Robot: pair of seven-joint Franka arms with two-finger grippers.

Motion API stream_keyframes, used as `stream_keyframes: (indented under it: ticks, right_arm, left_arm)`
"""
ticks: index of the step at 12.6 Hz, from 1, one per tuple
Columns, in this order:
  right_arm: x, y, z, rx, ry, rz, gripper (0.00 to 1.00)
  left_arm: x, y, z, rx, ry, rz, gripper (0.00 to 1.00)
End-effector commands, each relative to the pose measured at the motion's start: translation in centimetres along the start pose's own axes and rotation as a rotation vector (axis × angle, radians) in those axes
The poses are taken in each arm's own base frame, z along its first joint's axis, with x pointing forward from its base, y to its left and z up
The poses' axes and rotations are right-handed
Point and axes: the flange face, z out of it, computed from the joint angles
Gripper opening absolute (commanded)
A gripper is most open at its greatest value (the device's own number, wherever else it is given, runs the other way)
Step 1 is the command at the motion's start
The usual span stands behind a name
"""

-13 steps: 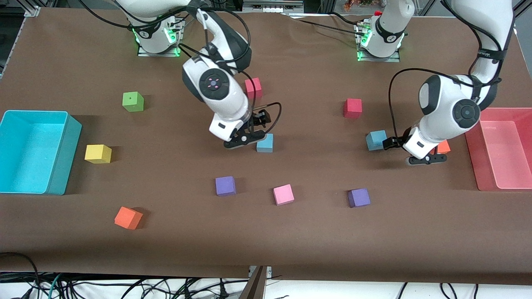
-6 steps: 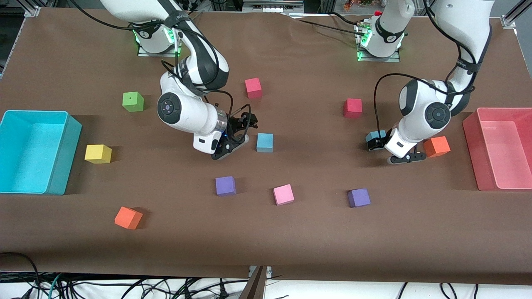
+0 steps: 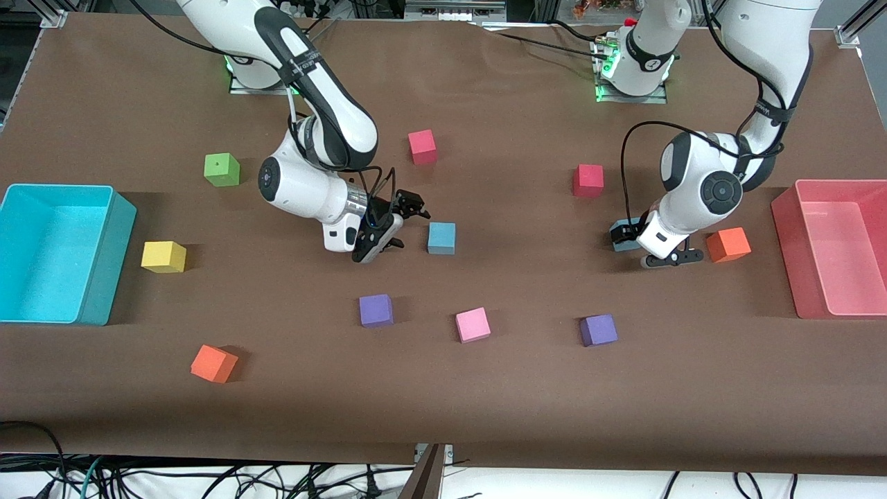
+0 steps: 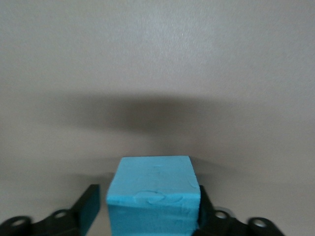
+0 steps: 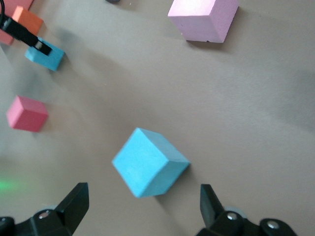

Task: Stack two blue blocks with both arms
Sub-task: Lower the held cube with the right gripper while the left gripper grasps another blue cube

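One sky-blue block (image 3: 441, 238) rests mid-table. My right gripper (image 3: 403, 226) is low beside it, toward the right arm's end, with its jaws open and empty. In the right wrist view the block (image 5: 149, 162) lies just ahead of the spread fingertips (image 5: 76, 199) of the right gripper (image 5: 142, 209). The second blue block (image 3: 621, 236) rests near the left arm's end, partly hidden by my left gripper (image 3: 629, 238). In the left wrist view this block (image 4: 153, 194) sits between the fingers of the left gripper (image 4: 150, 214). One finger touches it and a narrow gap shows at the other.
A cyan bin (image 3: 104, 263) stands at the right arm's end and a red bin (image 3: 797, 270) at the left arm's end. An orange cube (image 3: 727, 244) lies beside the left gripper. Purple (image 3: 375, 310), pink (image 3: 472, 324), purple (image 3: 598, 330), red (image 3: 587, 180), red (image 3: 422, 146), green (image 3: 222, 170), yellow (image 3: 163, 256) and orange (image 3: 213, 364) cubes are scattered.
My left gripper has moved from beside the orange cube onto its blue block and now straddles it. My right arm has dropped lower, its gripper drawn back a little from its block.
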Motion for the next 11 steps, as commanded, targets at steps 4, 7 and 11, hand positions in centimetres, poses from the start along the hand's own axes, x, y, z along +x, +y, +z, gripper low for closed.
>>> stream_keyframes:
  ticks: [4, 7, 11]
  right_arm:
    - [-4.7, 0.9, 3.8, 0.026, 0.145, -0.197, 1.0]
    - [-7.0, 1.4, 5.9, 0.03, 0.235, -0.26, 1.0]
    - [-8.1, 1.3, 7.4, 0.037, 0.288, -0.328, 1.0]
  left_arm:
    - [0.1, 2.5, -5.5, -0.016, 0.014, 0.052, 0.0]
    - [1.9, 8.0, -15.3, -0.07, -0.043, 0.08, 0.0]
    - [-0.6, 19.6, -20.8, -0.1, 0.016, 0.078, 0.0]
